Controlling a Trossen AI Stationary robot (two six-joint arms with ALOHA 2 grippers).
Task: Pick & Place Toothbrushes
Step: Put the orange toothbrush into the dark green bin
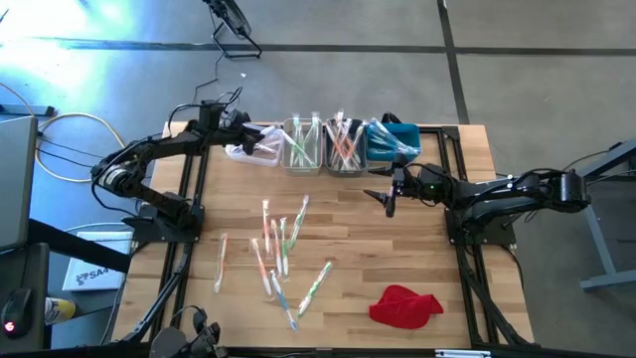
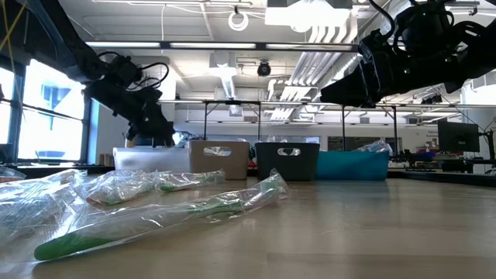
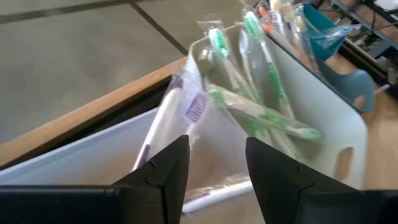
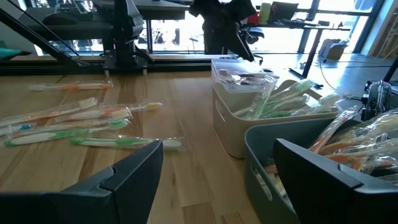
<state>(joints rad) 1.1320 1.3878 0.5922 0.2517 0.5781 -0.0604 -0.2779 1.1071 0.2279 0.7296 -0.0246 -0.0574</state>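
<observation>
The left gripper [image 3: 214, 177] hangs with its two dark fingers spread apart, holding nothing, directly over the white bin [image 3: 74, 155] at the far left end of the row of bins. Just beyond the fingertips a pink-handled toothbrush [image 3: 171, 115] in a clear wrapper leans steeply inside that bin, its long axis running up toward the bin's far rim; which end carries the bristles is hard to tell.

In the beige bin [image 3: 323, 124] next to it, green toothbrushes [image 3: 261, 112] lie crossed and slanted, most with their heads up and leaning against the walls. The grey bin [image 1: 345, 149] holds orange-handled ones leaning diagonally across one another, and the blue bin [image 1: 393, 141] closes the row on the right.

The right gripper [image 1: 390, 199] hovers above the table just in front of the grey and blue bins, its fingers wide apart and empty.

On the bare wood nearer the front edge lies a loose scatter of wrapped toothbrushes [image 1: 276, 249]. Most have their long axes running roughly front to back, slightly fanned; one green one [image 1: 316, 286] at the right of the group lies on a diagonal, and an orange one [image 1: 221, 263] lies apart at the left. A red cloth [image 1: 405, 305] sits well to the right of them.
</observation>
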